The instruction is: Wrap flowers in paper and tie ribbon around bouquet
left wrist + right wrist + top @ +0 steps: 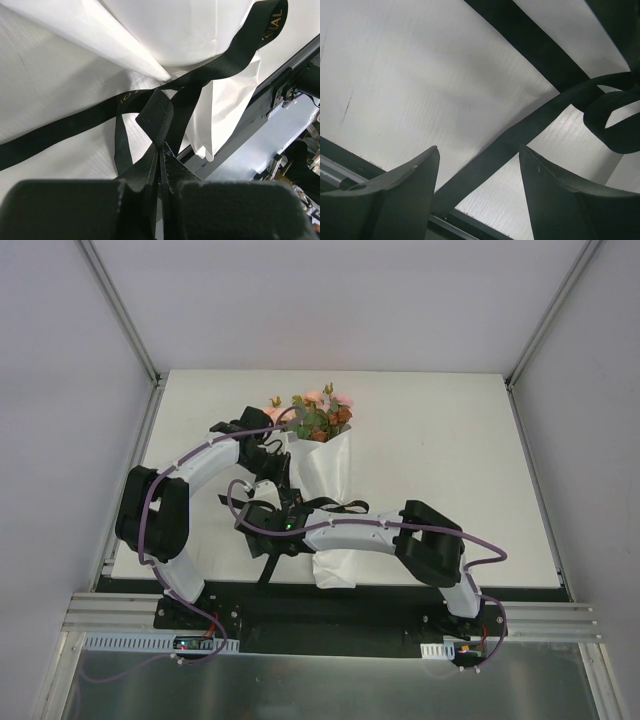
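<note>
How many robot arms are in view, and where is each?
2. The left arm curves from the near left up beside the bouquet; the right arm stretches from the near right across its lower end.

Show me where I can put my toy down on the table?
Bare table lies right of the bouquet, out to the right edge, and far left beyond the left arm. Near middle is crowded: left gripper, right gripper and ribbon meet there.
</note>
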Motion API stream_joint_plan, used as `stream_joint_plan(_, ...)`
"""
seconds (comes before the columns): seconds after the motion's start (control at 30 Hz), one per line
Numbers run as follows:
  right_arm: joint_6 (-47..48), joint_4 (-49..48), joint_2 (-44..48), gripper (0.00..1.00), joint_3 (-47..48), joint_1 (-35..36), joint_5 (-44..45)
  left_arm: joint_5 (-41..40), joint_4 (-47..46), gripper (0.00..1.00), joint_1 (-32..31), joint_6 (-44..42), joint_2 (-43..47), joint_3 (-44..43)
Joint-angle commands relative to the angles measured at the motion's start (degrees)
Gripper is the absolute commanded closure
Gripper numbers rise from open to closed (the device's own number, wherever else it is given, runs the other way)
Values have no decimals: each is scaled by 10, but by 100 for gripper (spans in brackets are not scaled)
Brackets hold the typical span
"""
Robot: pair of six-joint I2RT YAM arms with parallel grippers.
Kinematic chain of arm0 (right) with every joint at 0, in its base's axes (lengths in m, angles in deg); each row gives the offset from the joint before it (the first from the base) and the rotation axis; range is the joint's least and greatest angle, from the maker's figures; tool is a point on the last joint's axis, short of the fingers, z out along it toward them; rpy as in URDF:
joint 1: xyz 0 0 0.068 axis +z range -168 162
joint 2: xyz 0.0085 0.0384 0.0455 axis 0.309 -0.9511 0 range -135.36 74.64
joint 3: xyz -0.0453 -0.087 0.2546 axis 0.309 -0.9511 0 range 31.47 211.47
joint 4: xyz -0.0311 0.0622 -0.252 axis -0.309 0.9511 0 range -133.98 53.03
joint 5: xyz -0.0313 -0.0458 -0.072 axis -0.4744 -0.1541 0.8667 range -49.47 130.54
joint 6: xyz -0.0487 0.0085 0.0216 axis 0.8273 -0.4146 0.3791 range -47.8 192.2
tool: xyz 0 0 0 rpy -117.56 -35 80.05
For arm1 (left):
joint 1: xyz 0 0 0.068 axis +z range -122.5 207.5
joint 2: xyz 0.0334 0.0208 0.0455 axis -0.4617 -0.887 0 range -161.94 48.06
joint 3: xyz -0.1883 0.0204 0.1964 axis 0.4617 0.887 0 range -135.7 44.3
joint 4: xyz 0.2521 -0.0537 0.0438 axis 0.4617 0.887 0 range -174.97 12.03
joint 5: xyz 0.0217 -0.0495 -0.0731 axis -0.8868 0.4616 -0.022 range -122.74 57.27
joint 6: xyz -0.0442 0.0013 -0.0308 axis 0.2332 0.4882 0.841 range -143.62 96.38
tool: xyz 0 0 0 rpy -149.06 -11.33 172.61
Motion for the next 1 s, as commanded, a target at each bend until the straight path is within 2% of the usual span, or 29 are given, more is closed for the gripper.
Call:
stream_joint_plan(0.0, -53, 95, -21, 33, -19, 2, 21, 3, 10, 100, 9, -2, 27, 3)
stream_joint_plan(0.07, 15, 82, -16, 33, -20, 9, 54, -10, 9, 100, 9, 2, 32, 5)
stream_joint_plan(0.2, 120, -22, 22, 33, -63, 12, 77, -32, 0, 100, 12, 14, 49, 20)
stream_joint_plan(0.33, 133, -40, 80, 29, -83, 14, 73, -60, -3, 100, 15, 39, 49, 27)
stream_joint_plan(0.4, 113, -28, 96, 27, -86, 19, 70, -75, -3, 100, 16, 47, 48, 27)
stream_joint_plan(0.5, 28, 8, 105, 25, -90, 17, 50, -84, -6, 100, 23, 62, 46, 26)
stream_joint_plan(0.7, -82, 63, 59, 24, -67, 10, 34, -79, -8, 100, 25, 69, 42, 26)
stream_joint_plan(0.97, -109, 54, 23, 25, -48, 3, 36, -68, -9, 100, 25, 66, 43, 25)
